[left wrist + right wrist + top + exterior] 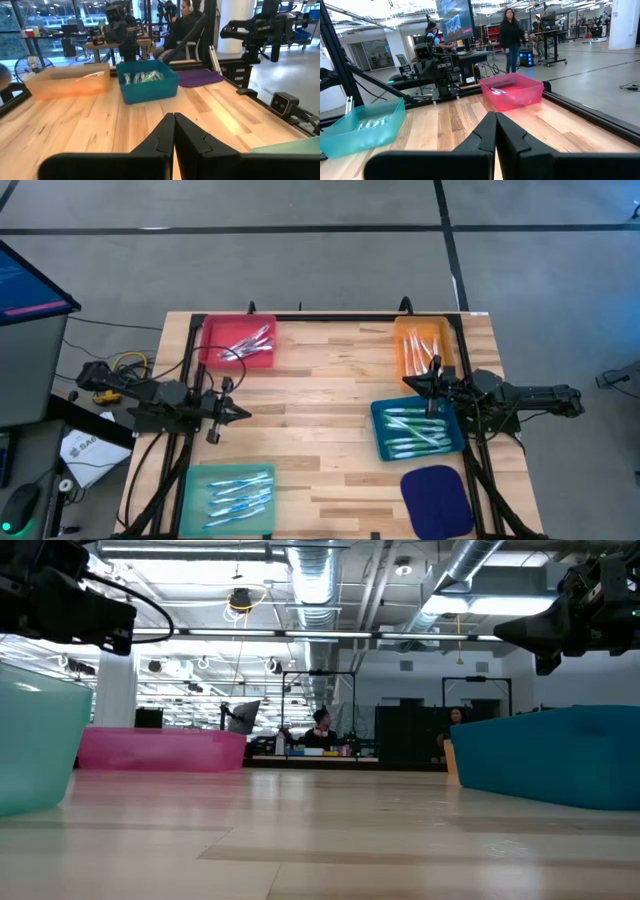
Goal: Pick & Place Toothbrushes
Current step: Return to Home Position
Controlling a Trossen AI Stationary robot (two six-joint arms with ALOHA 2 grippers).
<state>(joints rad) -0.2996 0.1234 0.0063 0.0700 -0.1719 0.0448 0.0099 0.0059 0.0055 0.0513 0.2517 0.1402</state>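
Sorting appears complete: toothbrushes (415,428) lie inside all four trays (378,430). The left pincer (174,122) and right pincer (496,120), both pressed together and empty, hover above the bench (320,410). Next: keep both arms home.

Toothbrushes (415,430) lie in four trays (212,330) spread across the table (320,410).

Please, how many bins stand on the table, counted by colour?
pink bin: 1
orange bin: 1
blue bin: 1
teal bin: 1
Total: 4
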